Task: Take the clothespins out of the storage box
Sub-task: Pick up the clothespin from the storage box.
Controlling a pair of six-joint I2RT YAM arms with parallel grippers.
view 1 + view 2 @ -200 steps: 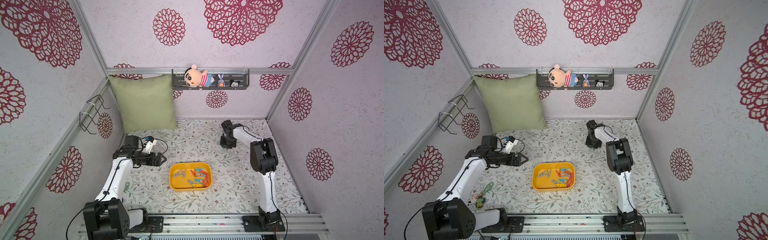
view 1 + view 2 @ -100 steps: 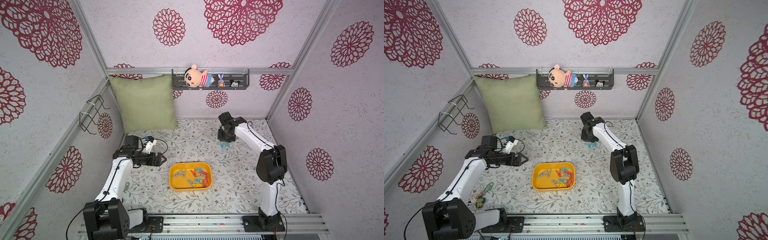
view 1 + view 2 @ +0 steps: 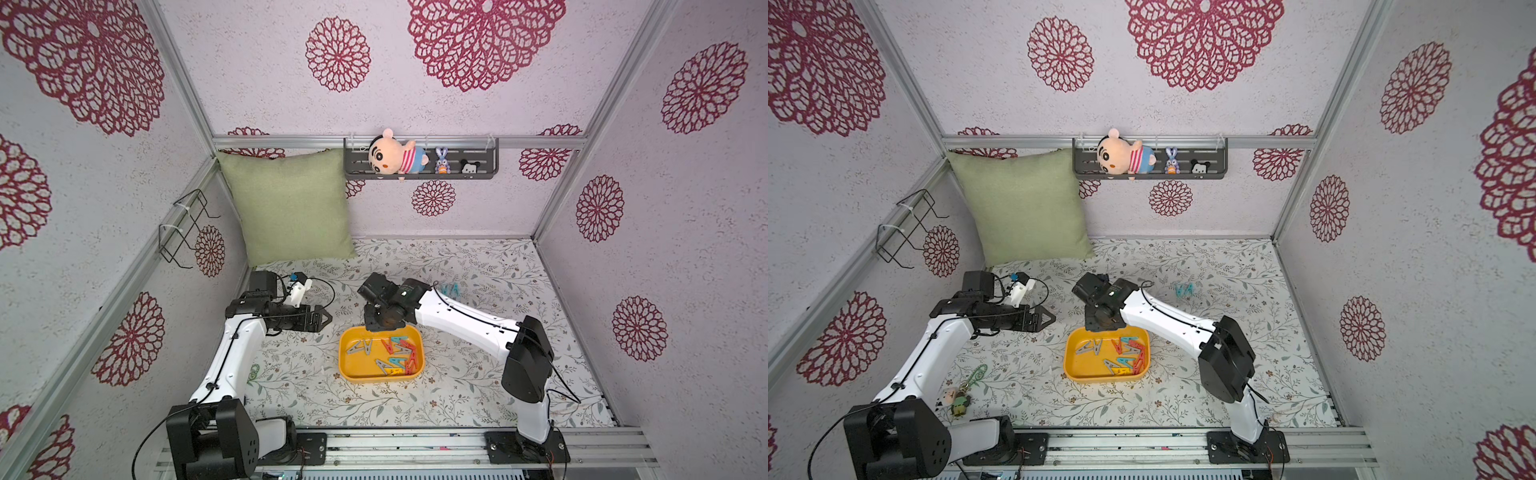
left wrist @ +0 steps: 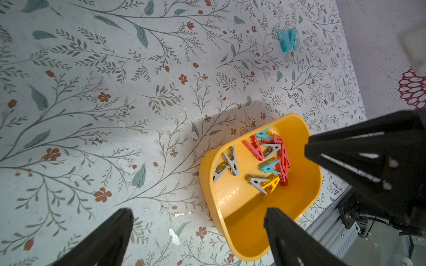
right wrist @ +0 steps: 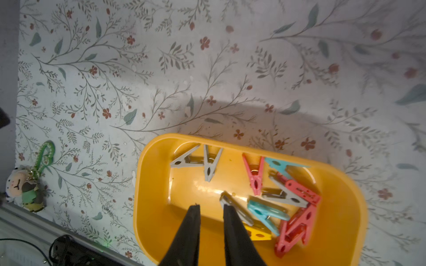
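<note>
- A small toy keychain (image 3: 960,400) lies on the floral table (image 3: 457,390), near the base of the left arm.
- The left gripper (image 3: 326,319) hovers above the table just left of the storage box. Its claw is spread wide and holds nothing.
- The yellow storage box (image 3: 356,369) sits in the middle of the table. The clothespins (image 5: 288,195) inside it are grey, red, teal and one yellow, mostly toward its right side.
- The right gripper (image 5: 211,206) hangs over the box. Its claw has only a narrow gap and is empty, with both fingertips well above the clothespins.
- Two teal clothespins (image 3: 451,289) lie together on the table, behind the box and to its right.
</note>
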